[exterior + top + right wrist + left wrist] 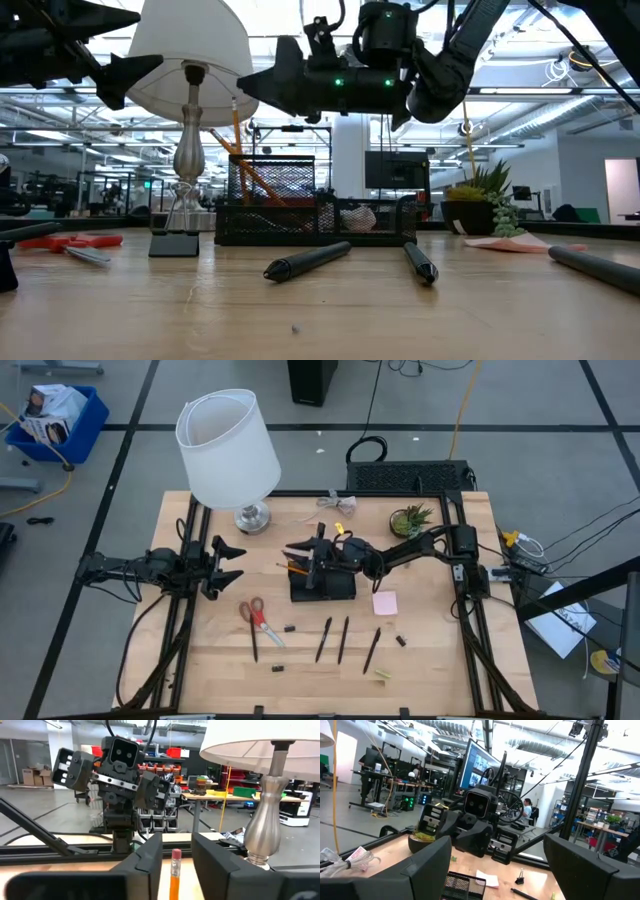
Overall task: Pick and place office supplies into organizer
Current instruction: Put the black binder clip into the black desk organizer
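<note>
The right gripper [172, 862] hangs over the organizer [322, 586] at mid-bench, its two dark fingers [145, 862] parted only a little, with an orange pencil [175, 875] standing upright in the narrow gap between them, eraser end up; whether the fingers grip it or have just let go cannot be told. In the low view another orange pencil leans in the organizer's tall mesh cup. Outward from there, the left gripper [228, 563] waits at the bench's left side, its fingers spread wide and empty. On the bench [430, 670] in front of the organizer lie the remaining supplies — red-handled scissors [254, 612], four slim black pens [343, 639], a pink sticky-note pad [385, 603] and a few tiny dark bits [401, 641]. A white-shaded lamp [228, 448] and a small potted plant [410, 518] stand at the far edge. The pens and pencils look light, stiff and smooth, likely to roll, so a pinch across the middle of the shaft seems best. The scissors are heavier and should be taken near the pivot; the pad is soft-edged and flat — best pinched by its sides.
</note>
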`<act>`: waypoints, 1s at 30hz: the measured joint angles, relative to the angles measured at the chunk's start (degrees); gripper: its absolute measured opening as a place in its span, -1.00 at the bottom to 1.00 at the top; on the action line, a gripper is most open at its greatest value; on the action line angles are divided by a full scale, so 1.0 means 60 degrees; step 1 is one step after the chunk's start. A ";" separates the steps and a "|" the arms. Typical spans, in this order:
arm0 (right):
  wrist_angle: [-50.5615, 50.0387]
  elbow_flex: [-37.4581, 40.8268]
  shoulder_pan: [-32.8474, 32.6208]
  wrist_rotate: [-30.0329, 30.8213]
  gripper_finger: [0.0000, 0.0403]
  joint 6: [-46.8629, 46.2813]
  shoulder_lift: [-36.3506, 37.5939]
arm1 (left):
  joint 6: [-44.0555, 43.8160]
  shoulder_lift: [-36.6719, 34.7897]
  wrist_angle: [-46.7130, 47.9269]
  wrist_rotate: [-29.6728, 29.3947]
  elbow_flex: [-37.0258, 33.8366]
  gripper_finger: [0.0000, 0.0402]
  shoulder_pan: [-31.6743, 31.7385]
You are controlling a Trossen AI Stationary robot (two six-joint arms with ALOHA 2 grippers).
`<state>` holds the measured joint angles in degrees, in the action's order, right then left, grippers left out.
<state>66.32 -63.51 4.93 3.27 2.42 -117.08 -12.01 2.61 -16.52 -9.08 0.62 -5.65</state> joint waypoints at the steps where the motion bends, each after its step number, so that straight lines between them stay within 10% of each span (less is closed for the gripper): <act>1: -0.0018 0.0000 0.0000 0.0000 -0.44 0.0000 0.0000 | 0.0000 0.0000 -0.0002 0.0001 0.0000 0.59 0.0000; 30: -0.2660 0.0327 -0.2681 0.0597 -0.30 0.1713 0.0251 | 0.0000 0.0001 0.0001 0.0000 0.0000 0.59 0.0000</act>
<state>50.36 -61.54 -11.16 6.85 12.69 -115.57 -12.01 2.62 -16.52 -9.08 0.62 -5.65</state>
